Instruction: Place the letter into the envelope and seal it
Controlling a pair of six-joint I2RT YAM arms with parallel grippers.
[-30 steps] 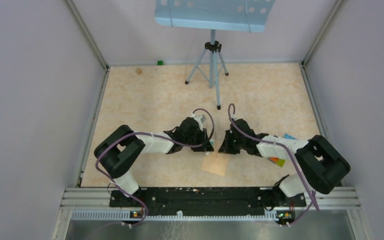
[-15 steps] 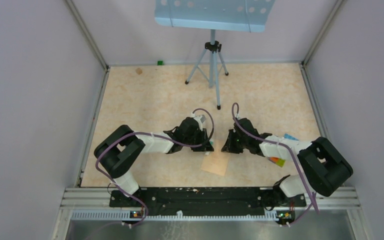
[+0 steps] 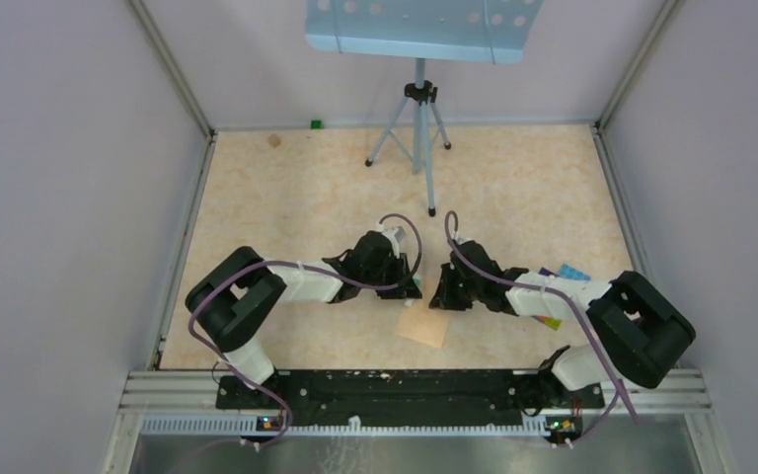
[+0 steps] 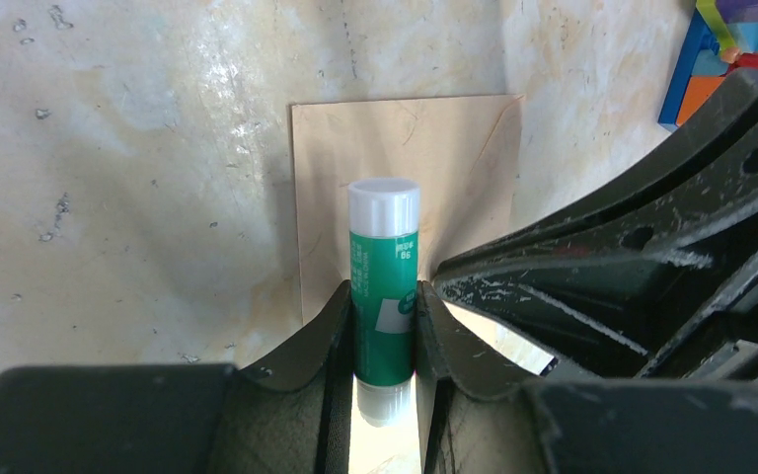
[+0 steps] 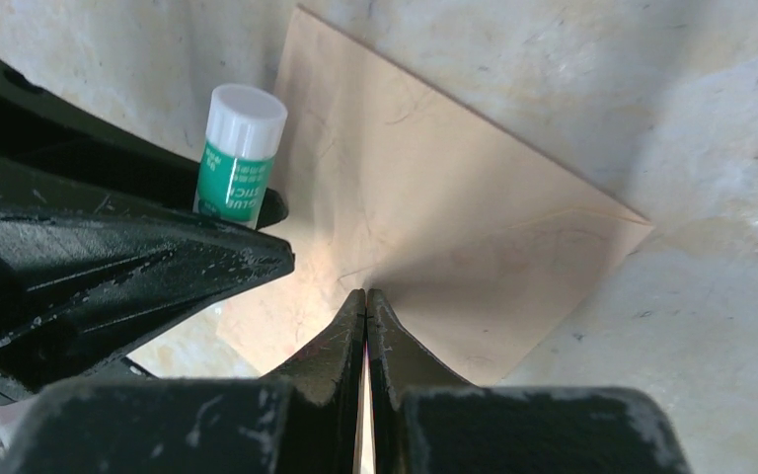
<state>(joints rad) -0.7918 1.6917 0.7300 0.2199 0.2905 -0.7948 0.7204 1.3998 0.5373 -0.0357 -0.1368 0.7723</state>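
The tan envelope (image 3: 424,326) lies flat on the table between the two arms, its flap side hard to read. It also shows in the left wrist view (image 4: 454,148) and the right wrist view (image 5: 474,217). My left gripper (image 4: 385,294) is shut on a green glue stick (image 4: 385,267) with a white cap, held above the envelope's far edge. The same stick (image 5: 240,158) shows at the left of the right wrist view. My right gripper (image 5: 366,293) is shut with nothing in it, tips low over the envelope's middle; contact cannot be told. The letter is out of view.
A tripod music stand (image 3: 417,118) stands at the back of the table. Coloured blocks (image 3: 563,273) lie beside the right arm, also seen as blocks (image 4: 720,39) in the left wrist view. A small green object (image 3: 315,123) sits by the back wall. Walls enclose three sides.
The right gripper has shifted a little to the left, closer to the left gripper and over the envelope. The left arm and the envelope have not moved.
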